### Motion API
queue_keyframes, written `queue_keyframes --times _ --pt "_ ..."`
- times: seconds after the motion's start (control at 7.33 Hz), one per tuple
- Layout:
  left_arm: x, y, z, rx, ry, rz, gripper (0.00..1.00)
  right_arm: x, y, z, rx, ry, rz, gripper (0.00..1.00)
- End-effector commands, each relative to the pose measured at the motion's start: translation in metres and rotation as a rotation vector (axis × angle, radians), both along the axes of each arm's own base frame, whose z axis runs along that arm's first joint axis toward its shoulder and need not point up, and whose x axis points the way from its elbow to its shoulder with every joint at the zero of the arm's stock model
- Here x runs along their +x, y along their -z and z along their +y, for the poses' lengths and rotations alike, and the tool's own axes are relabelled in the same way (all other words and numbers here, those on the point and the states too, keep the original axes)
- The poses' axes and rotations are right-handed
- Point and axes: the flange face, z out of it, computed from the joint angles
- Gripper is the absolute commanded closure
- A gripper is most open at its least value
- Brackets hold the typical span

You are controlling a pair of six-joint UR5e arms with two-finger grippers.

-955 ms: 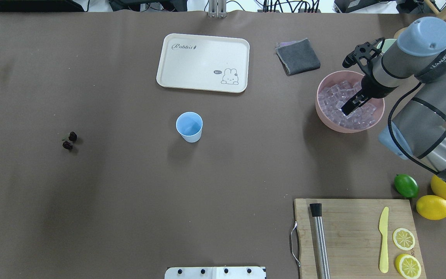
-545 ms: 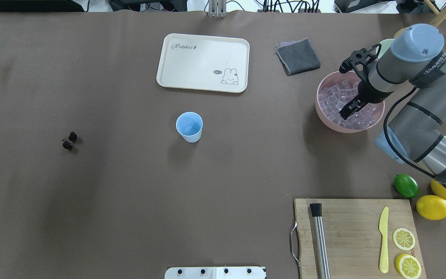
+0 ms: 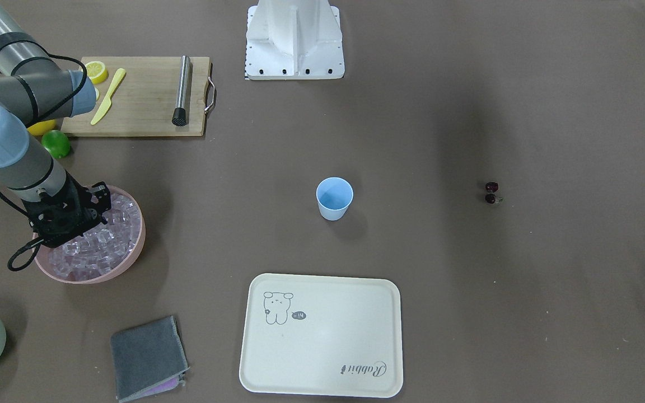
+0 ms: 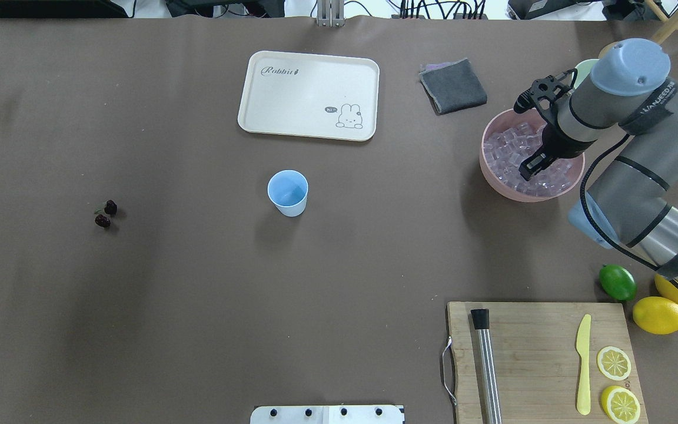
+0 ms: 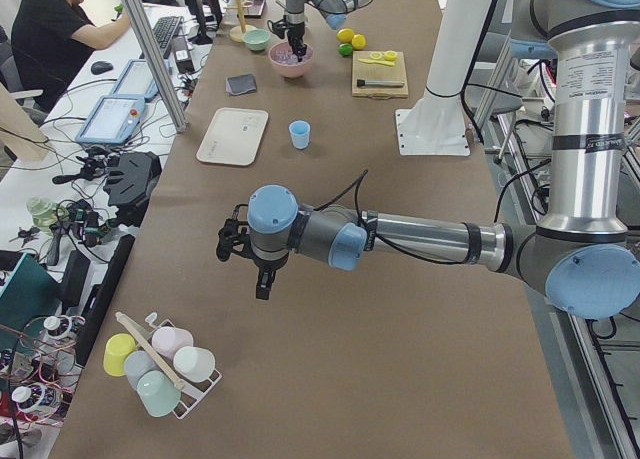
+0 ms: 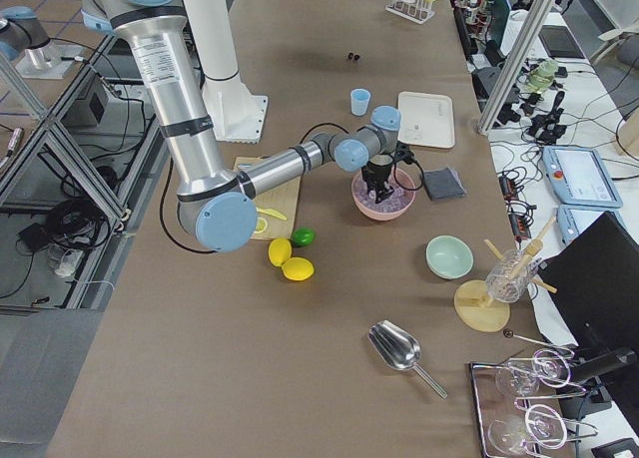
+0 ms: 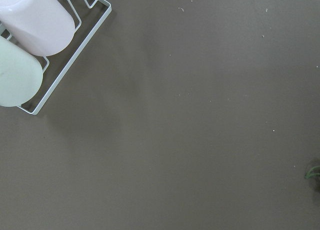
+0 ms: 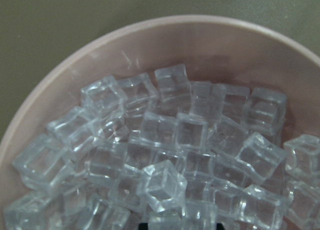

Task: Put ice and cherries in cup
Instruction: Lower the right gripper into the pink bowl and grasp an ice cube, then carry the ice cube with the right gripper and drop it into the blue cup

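Note:
The light blue cup stands upright and empty mid-table. The dark cherries lie as a pair far to its left, on the bare table. The ice fills the pink bowl. My right gripper points down into the ice, its fingertips among the cubes. The right wrist view shows cubes close up, but the fingers are almost out of frame, so I cannot tell whether it grips one. My left gripper shows only in the exterior left view, high over bare table; open or shut I cannot tell.
A cream tray and a grey cloth lie behind the cup. A cutting board with knife, metal bar and lemon slices, a lime and lemons are front right. A cup rack is near my left gripper.
My right arm's wrist has shifted a little to the left over the pink bowl, with the fingertips staying in the ice. Cup and cherries have not moved.

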Motion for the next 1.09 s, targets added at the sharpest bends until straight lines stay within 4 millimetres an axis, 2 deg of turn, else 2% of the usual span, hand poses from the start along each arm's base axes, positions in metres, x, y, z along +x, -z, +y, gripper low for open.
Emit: queue_keyframes --times 0.0,0.14,0.27,0.41,0.55,0.68,0.82,0.95 --pt "0.000 0.000 -0.001 0.001 0.000 0.000 0.02 0.020 0.018 -0.016 -0.007 -0.023 -0.039 0.69" --pt "0.000 0.001 -0.002 0.002 0.000 0.000 0.02 0.038 0.035 -0.030 -0.036 -0.042 -0.064 0.74" --pt "0.000 0.001 -0.002 0.002 0.000 0.000 0.02 0.034 0.078 -0.040 -0.062 -0.057 -0.045 0.77" --pt "0.000 0.000 -0.002 0.001 0.000 0.000 0.02 0.006 0.137 -0.041 -0.156 -0.131 -0.043 0.82" --pt "0.000 0.000 -0.002 -0.001 0.000 0.000 0.02 -0.040 0.186 -0.025 -0.214 -0.209 -0.043 0.84" --pt "0.000 0.000 -0.003 0.001 0.000 0.000 0.02 -0.099 0.229 0.004 -0.249 -0.257 -0.054 0.85" --pt "0.000 0.001 -0.004 0.000 0.001 0.000 0.02 -0.138 0.270 0.027 -0.272 -0.321 -0.074 0.86" --pt "0.001 0.001 -0.005 -0.002 0.000 0.001 0.02 -0.173 0.301 0.054 -0.302 -0.354 -0.095 0.86"
